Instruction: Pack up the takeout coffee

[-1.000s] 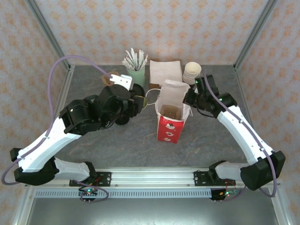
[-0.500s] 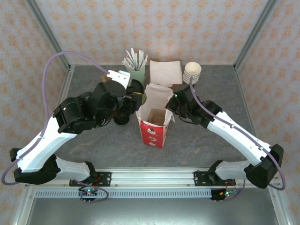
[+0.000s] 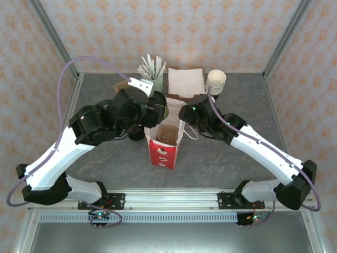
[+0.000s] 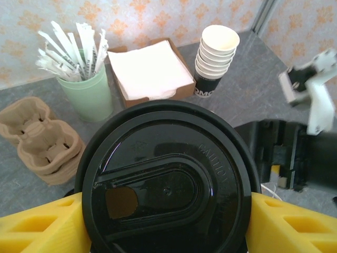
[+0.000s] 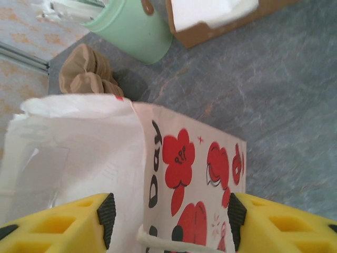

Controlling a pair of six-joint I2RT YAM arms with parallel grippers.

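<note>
We have the takeout coffee [image 4: 166,179] clamped in the left gripper [image 4: 166,213]. Its yellow fingers [image 4: 42,224] press on the cup at nine and three o'clock, just below the black lid. From overhead, the cup sits at about eleven o'clock of the red-and-white bag [image 3: 162,150], close to the far rim of the open mouth and not yet inside. The right gripper [image 5: 168,224] stands at the bag's two o'clock with its jaws apart, astride the upper side panel. We cannot tell whether its pads touch the paper. We judge the cup to be light but unforgiving: the paper walls will dent under a hard squeeze, and the snap-on lid could pop or leak if the rim is distorted. We cannot tell whether it holds liquid, so we treat it as full and keep it upright. The best hold is the one we have, on the wall just beneath the rolled rim, where the paper is stiffest. The glossy lid itself looks too slippery to grip. The bag is thin and would tip easily if the cup catches its edge.
</note>
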